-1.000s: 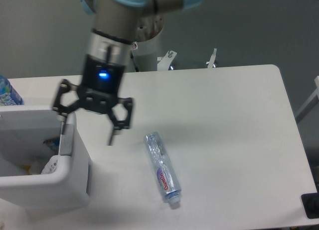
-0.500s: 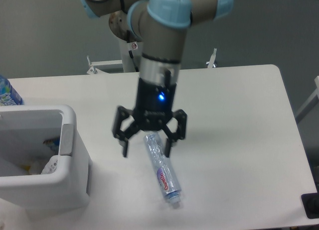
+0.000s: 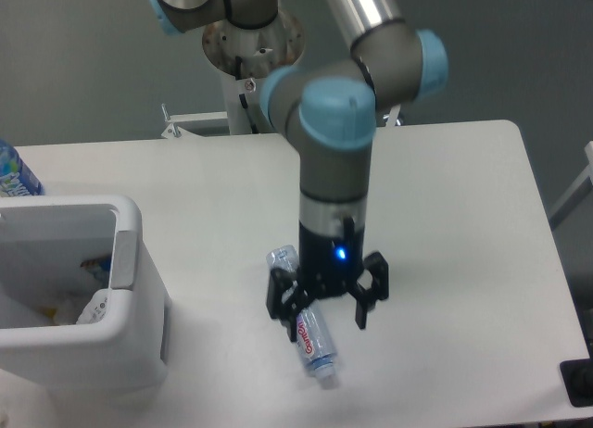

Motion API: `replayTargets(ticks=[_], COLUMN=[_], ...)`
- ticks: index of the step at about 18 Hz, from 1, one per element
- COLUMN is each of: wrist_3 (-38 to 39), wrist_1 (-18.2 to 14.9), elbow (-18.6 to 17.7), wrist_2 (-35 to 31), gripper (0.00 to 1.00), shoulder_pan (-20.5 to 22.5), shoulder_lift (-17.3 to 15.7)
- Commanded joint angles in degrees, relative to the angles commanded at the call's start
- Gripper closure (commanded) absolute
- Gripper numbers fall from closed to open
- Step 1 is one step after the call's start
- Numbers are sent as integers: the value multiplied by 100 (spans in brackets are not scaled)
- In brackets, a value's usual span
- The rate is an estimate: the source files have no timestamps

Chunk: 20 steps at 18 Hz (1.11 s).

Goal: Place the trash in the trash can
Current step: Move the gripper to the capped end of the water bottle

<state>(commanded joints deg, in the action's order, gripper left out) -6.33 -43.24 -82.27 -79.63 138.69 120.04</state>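
Observation:
The clear crushed plastic bottle (image 3: 310, 340) with a red-purple label and pale blue cap lies on the white table, cap toward the front. My gripper (image 3: 324, 319) is open and hangs over the bottle's middle; I cannot tell if it touches the bottle. The white trash can (image 3: 130, 289) stands at the left edge of the table. A bit of white crumpled paper wrapper (image 3: 95, 308) shows inside it near the right wall.
A bottle with a blue-green label (image 3: 13, 173) stands behind the trash can at the far left. A black object (image 3: 578, 382) sits at the table's front right corner. The robot base (image 3: 250, 48) rises behind the table.
My gripper has moved from beside the trash can rightward and down, over the bottle, staying open. The bottle has not moved.

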Motion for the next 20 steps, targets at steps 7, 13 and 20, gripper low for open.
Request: replayTargets(ticks=[7,13,20], wrist_3=[62,79,123], wrist_1=[-9,-18,-9], elbow=[308,291,238], wrist_2=[-219,-510,-571], gripper=[0,0,1], shoulder_pan=[9,-52,-219], shoulder_lift=[660,950,1135])
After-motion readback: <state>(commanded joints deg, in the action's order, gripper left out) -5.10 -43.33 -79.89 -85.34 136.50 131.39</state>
